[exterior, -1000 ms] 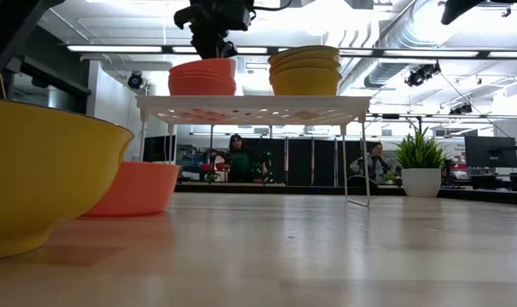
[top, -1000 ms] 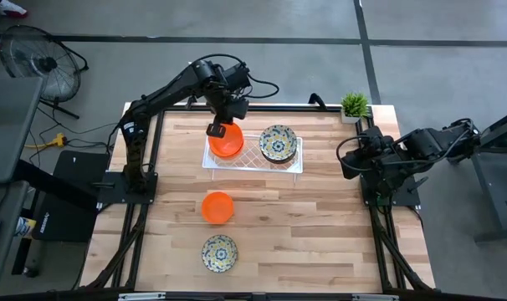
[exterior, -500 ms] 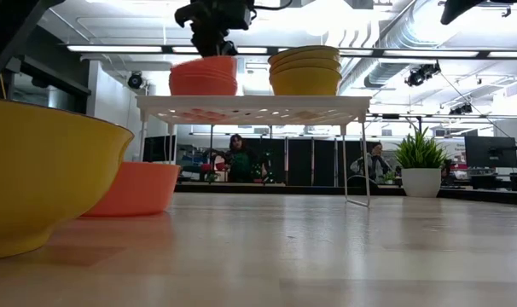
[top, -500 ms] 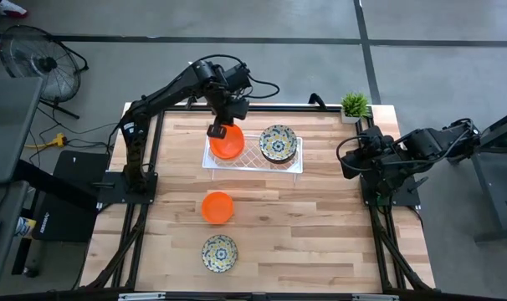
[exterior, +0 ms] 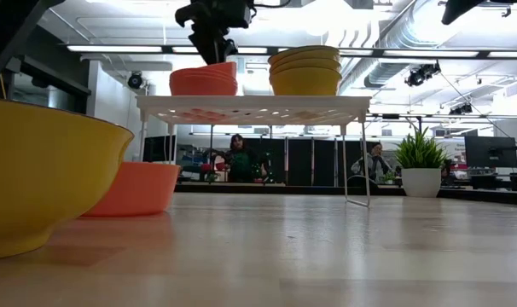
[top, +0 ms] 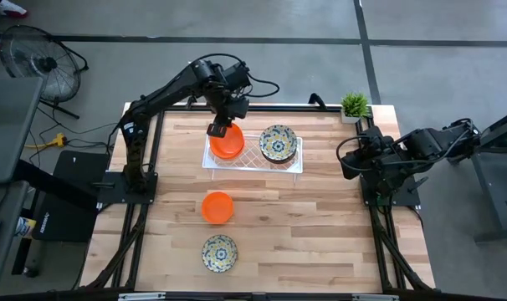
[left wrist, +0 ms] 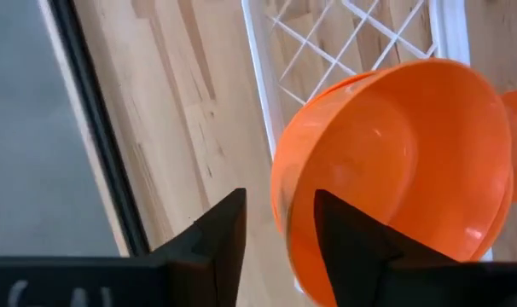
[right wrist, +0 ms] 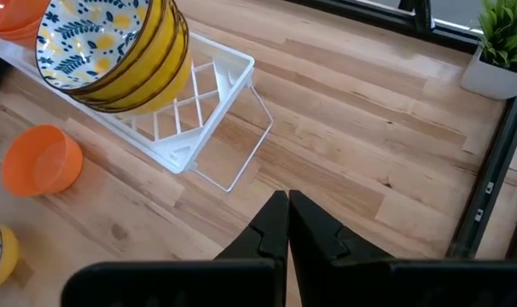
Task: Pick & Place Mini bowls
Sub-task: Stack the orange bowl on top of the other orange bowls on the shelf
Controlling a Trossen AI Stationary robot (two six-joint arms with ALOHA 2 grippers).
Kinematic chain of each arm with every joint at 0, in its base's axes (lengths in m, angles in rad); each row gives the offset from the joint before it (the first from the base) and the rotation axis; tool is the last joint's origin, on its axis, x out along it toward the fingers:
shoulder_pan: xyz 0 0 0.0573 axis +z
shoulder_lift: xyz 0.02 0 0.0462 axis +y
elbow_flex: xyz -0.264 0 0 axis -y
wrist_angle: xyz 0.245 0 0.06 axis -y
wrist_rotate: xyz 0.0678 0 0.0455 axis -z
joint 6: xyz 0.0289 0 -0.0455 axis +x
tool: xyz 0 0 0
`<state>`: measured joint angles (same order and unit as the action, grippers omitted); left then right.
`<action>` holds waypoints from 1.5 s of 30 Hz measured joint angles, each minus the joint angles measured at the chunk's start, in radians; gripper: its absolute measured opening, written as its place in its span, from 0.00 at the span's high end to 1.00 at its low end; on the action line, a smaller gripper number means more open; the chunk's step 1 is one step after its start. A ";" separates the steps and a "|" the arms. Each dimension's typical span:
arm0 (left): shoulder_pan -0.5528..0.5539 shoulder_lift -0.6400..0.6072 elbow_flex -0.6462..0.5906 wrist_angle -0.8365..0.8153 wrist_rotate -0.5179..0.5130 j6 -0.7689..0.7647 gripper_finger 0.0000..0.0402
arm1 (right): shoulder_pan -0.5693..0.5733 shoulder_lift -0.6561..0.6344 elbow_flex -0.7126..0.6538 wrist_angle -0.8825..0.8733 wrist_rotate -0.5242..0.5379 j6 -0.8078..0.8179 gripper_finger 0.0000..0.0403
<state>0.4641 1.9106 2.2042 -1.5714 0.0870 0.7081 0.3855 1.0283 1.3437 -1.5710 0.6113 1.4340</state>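
Mini bowls are the business here, and the orange bowl (left wrist: 395, 170) at the top of the orange stack (top: 227, 143) is the one in play: it sits on the white tray (top: 294, 160), its rim between the parted fingers (left wrist: 216, 247) of the left gripper (top: 219, 130), which a second ago pinched that rim shut and has now spread, so the bowl is let go. In the low view the top bowl lies slightly tilted on the stack (exterior: 204, 80), as before; it looks released but not quite nested. Just beyond the gripper, on the same tray, stands the patterned stack (top: 278, 142). Well away from it, on the bare table (top: 320, 217), one orange bowl (top: 217, 206) and one patterned bowl (top: 219, 252) wait, so I judge two placements remain. The right gripper (right wrist: 287, 223) is closed on nothing, parked at the table's far side near the potted plant (top: 354, 105).
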 joint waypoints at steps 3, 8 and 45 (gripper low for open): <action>0.000 0.000 0.036 0.001 -0.010 0.002 0.65 | 0.000 0.000 0.000 0.000 0.000 0.004 1.00; 0.000 -0.002 0.057 0.000 -0.015 0.036 0.70 | 0.000 0.000 0.000 0.003 0.000 0.007 1.00; -0.131 0.000 0.042 0.053 -0.128 0.396 0.75 | 0.002 0.029 0.000 0.005 -0.050 0.023 1.00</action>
<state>0.3332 1.9102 2.2459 -1.5188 -0.0410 1.1043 0.3870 1.0573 1.3434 -1.5662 0.5609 1.4570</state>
